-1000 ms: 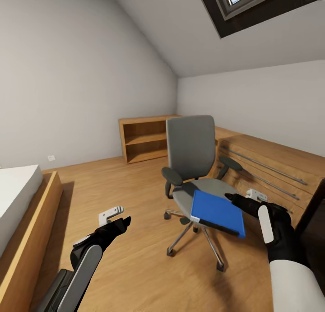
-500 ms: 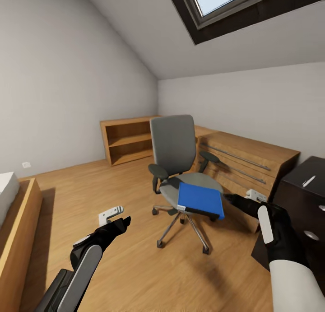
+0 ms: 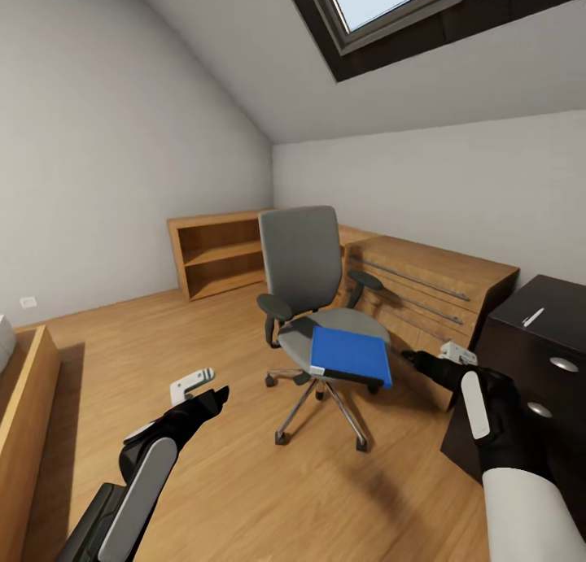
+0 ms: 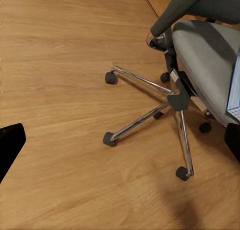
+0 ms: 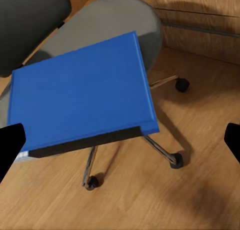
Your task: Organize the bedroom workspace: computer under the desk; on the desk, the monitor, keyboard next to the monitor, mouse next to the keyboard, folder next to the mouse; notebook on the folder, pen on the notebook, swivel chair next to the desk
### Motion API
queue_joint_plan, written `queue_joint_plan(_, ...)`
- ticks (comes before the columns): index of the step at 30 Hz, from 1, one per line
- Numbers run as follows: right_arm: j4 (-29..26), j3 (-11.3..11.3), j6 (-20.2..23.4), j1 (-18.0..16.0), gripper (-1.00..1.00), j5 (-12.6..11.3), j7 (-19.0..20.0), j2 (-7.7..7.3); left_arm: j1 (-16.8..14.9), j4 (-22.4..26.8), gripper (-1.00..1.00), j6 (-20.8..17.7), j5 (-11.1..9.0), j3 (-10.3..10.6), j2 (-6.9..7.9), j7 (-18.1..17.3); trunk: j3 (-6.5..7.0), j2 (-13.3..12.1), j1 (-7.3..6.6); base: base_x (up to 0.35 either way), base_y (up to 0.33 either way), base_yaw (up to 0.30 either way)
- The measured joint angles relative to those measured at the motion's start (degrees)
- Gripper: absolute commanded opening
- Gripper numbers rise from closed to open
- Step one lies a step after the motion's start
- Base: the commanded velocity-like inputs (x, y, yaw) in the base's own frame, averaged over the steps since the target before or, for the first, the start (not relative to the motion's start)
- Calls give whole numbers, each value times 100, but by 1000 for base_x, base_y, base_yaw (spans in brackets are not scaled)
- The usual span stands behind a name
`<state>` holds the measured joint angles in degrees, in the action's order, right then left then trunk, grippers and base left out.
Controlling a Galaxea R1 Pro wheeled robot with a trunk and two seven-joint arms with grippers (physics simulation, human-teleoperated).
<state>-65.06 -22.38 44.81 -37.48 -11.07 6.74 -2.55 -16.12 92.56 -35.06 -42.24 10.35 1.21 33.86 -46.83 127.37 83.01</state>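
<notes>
Folder step: the folder (image 3: 351,356) lies on the chair (image 3: 303,261) seat at frame centre. Right hand (image 3: 425,359) hovers beside it, fingers wide; left hand (image 3: 210,395) wide, empty, lower left. Next, reach in and close on the folder's near edge
</notes>
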Motion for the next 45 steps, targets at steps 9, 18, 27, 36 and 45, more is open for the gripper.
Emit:
queue_joint_plan(9, 141, -125, -10, 0, 100, -308, 9, -20, 0, 9, 100, 9, -1, -8, -3, 5, -161, 361, 198, 0, 0, -1)
queue_joint_plan(18, 586, -1048, -11, 1, 100, -595, 369, -38, 0, 9, 100, 16, -1, 22, -10, 9, -323, 722, 396, 0, 0, 0)
queue_joint_plan(27, 1747, -1180, -17, 1, 100, -1183, 1564, -608, 0, 10, 100, 18, -1, 25, -11, 9, -485, 1083, 593, 0, 0, 0)
queue_joint_plan(36, 2604, -1187, -54, -7, 100, -1634, 2067, -990, 0, 10, 100, 18, -1, 147, -19, 9, -646, 1444, 791, 0, 0, 0)
queue_joint_plan(45, 2605, -1194, -80, -8, 100, -1635, 2063, -995, 0, 9, 100, 18, 1, 224, -20, 22, -831, 1591, 882, 0, 0, 0)
